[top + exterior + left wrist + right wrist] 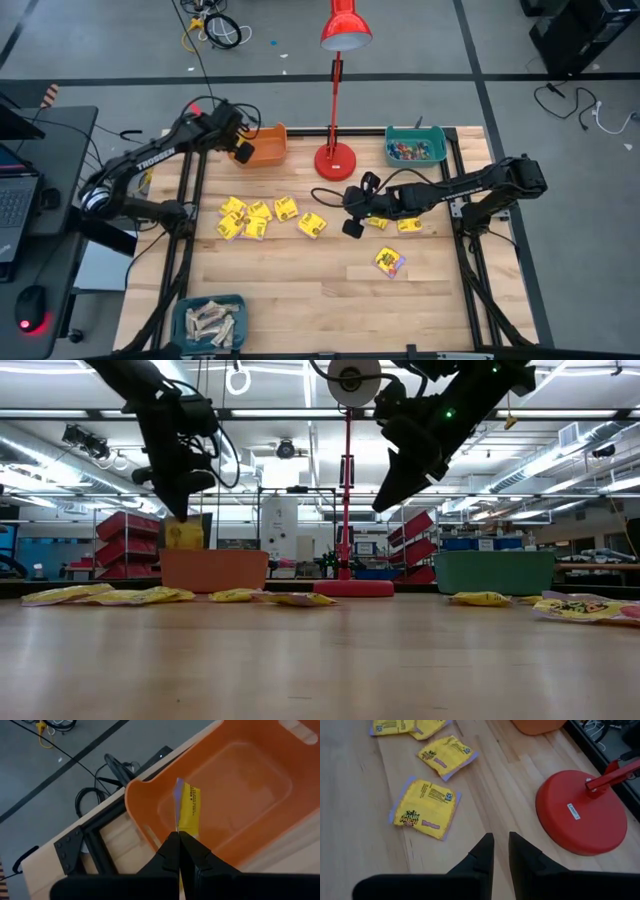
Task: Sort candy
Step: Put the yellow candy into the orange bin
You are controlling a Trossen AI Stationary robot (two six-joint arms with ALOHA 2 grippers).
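My left gripper (238, 150) hangs over the near left corner of the orange bin (268, 146), shut on a yellow candy packet (185, 535). More yellow packets (250, 218) lie flat across the middle of the table, one alone nearer the front (390, 262). Above the table, my right gripper (352, 218) hovers next to the red lamp base (580, 815). Its fingers (501, 844) stand a little apart with nothing between them. One packet (426, 809) lies just ahead of them. My left gripper pinches one end of the yellow packet (181, 826) between its two fingertips. The fingers slant downward from the table's left side. The packet hangs below them, edge-on in the wrist view, lifted clear over the orange bin's inside (240, 785).
A teal bin (415, 148) with small coloured pieces stands at the far right. Another teal bin (210, 322) with pale bars sits at the near left corner. The red lamp's base (335, 160) and its pole stand between the two far bins. Bare wood lies at the near middle.
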